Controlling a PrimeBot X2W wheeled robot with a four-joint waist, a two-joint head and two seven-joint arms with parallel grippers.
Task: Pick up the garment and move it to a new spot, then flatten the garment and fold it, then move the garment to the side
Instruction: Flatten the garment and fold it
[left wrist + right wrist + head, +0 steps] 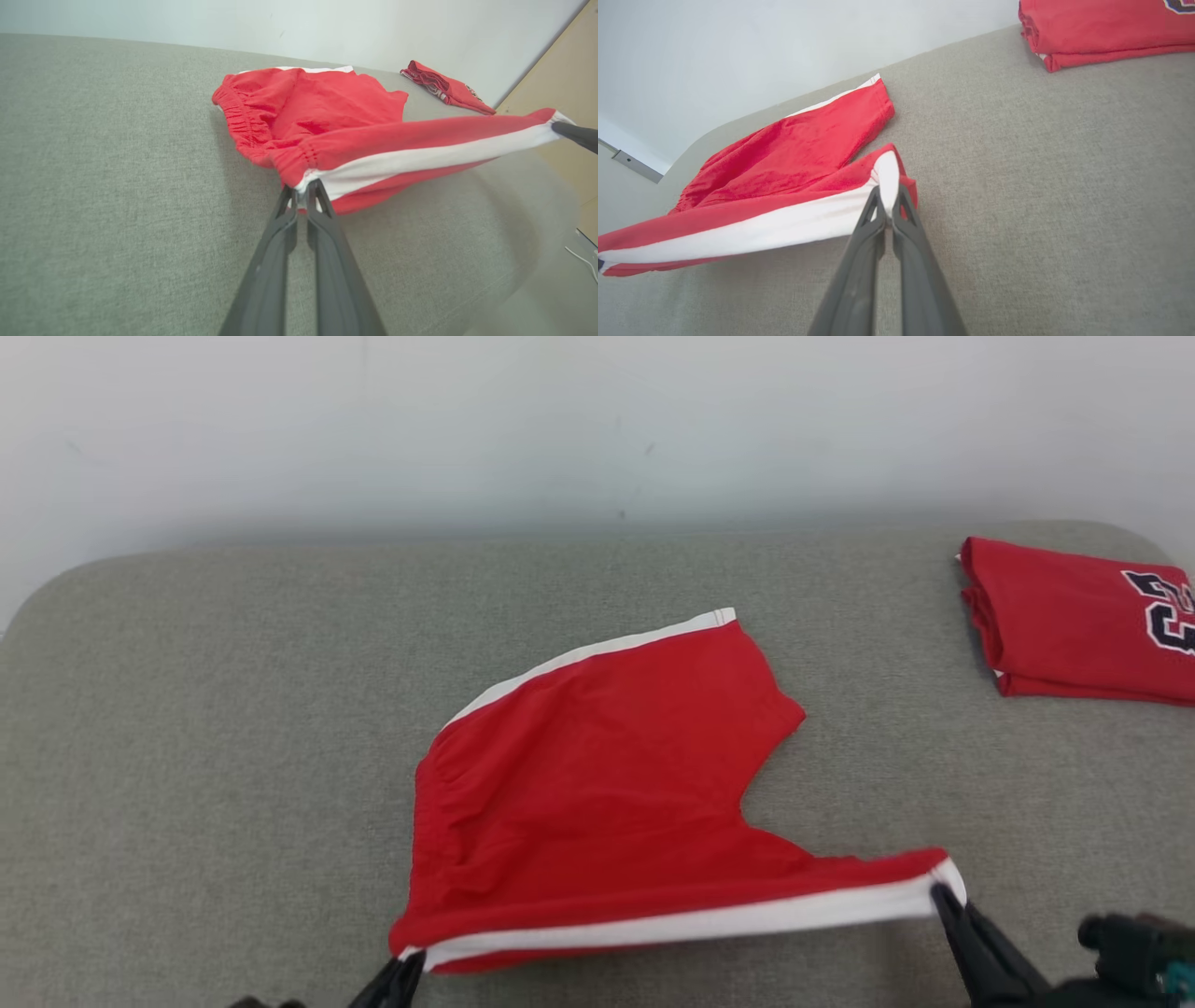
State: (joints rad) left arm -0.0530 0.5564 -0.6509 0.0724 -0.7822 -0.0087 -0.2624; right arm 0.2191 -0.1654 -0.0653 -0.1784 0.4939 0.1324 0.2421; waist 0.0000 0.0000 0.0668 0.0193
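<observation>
the left gripper (301, 187) is clamped on the garment (597, 803), its two dark fingers pressed together on the white stripe right at the gathered elastic waistband corner. in the head view this corner sits at the lower left of the cloth, near the bottom edge. the right gripper (887, 201) is likewise pinched tight on the same white stripe, at the hem end of one leg, with a small fold of white cloth squeezed between its fingertips. between the two grips the near edge of the garment is pulled into a taut, straight line, lifted a little off the surface, with a shadow beneath it.

the garment is bright red thin fabric shaped like shorts, with a white side stripe on each leg. its far part, the other leg with its white stripe, lies on the grey fabric surface (187, 756), about the middle of it, with the waistband bunched towards the robot's left.

well apart, at the far right of the surface, lies a folded red piece (1064, 616) with dark, white-edged lettering. a pale wall (560, 420) runs behind.
</observation>
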